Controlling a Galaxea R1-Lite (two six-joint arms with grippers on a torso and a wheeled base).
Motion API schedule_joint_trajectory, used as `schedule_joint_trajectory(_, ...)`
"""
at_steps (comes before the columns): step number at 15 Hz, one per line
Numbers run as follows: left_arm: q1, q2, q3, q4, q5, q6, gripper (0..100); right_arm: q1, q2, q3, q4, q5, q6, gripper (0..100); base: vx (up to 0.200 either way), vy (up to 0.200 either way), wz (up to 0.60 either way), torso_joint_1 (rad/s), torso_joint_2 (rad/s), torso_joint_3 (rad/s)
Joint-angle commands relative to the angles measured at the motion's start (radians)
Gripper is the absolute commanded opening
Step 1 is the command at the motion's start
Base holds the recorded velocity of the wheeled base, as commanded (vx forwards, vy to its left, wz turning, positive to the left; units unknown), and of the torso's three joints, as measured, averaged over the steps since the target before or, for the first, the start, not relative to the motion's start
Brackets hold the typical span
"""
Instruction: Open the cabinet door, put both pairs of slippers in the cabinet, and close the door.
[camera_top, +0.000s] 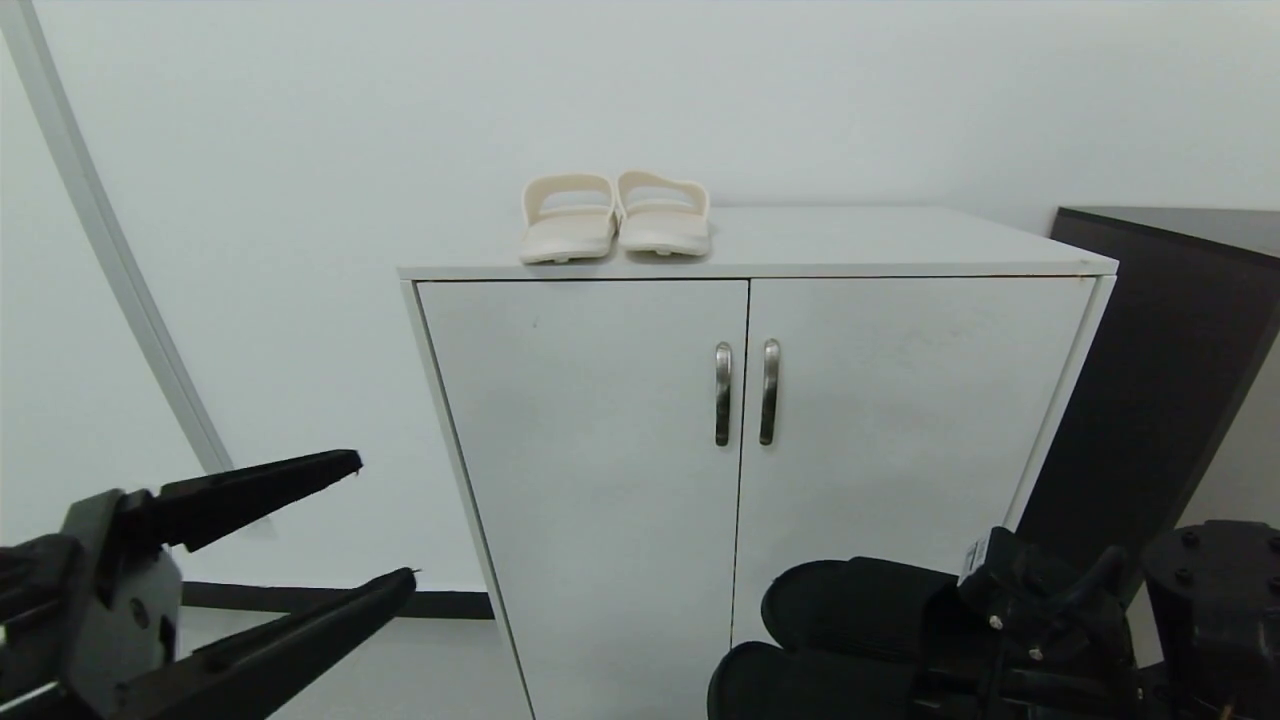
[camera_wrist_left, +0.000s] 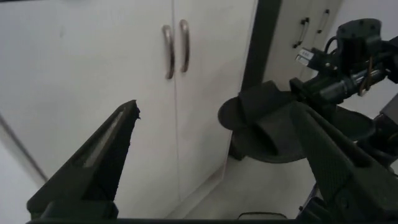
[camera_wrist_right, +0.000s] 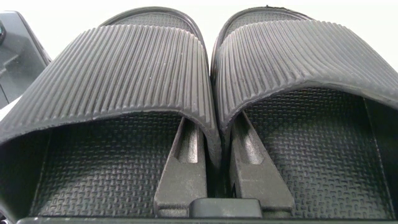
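A white cabinet (camera_top: 600, 430) stands before me with both doors closed and two metal handles (camera_top: 745, 392) side by side at the middle. On its top lies a beige pair of slippers (camera_top: 615, 215). My right gripper (camera_wrist_right: 217, 168) is shut on a black pair of slippers (camera_wrist_right: 205, 74), pinching their inner strap edges together, low in front of the right door (camera_top: 900, 420). The black slippers (camera_top: 840, 630) hang at the lower right. My left gripper (camera_top: 378, 520) is open and holds nothing, left of the cabinet. The left wrist view shows the handles (camera_wrist_left: 176, 48) and the black slippers (camera_wrist_left: 267, 124).
A dark cabinet (camera_top: 1170, 380) stands close against the white cabinet's right side. A white wall runs behind, with a grey strip (camera_top: 110, 250) slanting down at the left and a dark baseboard (camera_top: 330, 600). Grey floor (camera_top: 420, 670) lies left of the cabinet.
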Motion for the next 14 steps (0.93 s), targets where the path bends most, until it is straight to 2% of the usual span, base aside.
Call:
schedule_joint_trajectory(1,-0.087,0.150,-0.051,-0.056,0.003,0.000,100,0.001,0.006,0.001,0.000,0.000,0.000,0,0.000,0.000,0.00,0.000,0.00,0.000)
schedule_joint_trajectory(7,-0.241,0.345,-0.204,-0.067,0.014,-0.009,100,0.022,0.004,0.007,0.001,-0.001,-0.002,0,0.000,0.000,0.00,0.000,0.00,0.000)
schedule_joint_trajectory(9,-0.322,0.427,-0.282,-0.067,0.023,-0.011,100,0.024,-0.002,0.011,0.001,-0.003,-0.002,0,0.000,0.000,0.00,0.000,0.00,0.000)
schedule_joint_trajectory(10,-0.322,0.427,-0.282,-0.067,0.023,-0.011,100,0.024,-0.002,0.011,0.001,-0.003,-0.002,0,0.000,0.000,0.00,0.000,0.00,0.000)
schedule_joint_trajectory(11,-0.347,0.510,-0.347,-0.067,0.032,-0.014,100,0.025,-0.003,0.015,0.000,-0.003,-0.002,0,0.000,0.000,0.00,0.000,0.00,0.000)
schedule_joint_trajectory(14,-0.368,0.610,-0.436,-0.068,-0.006,-0.057,100,0.025,-0.003,0.020,0.000,-0.003,-0.002,0,0.000,0.000,0.00,0.000,0.00,0.000)
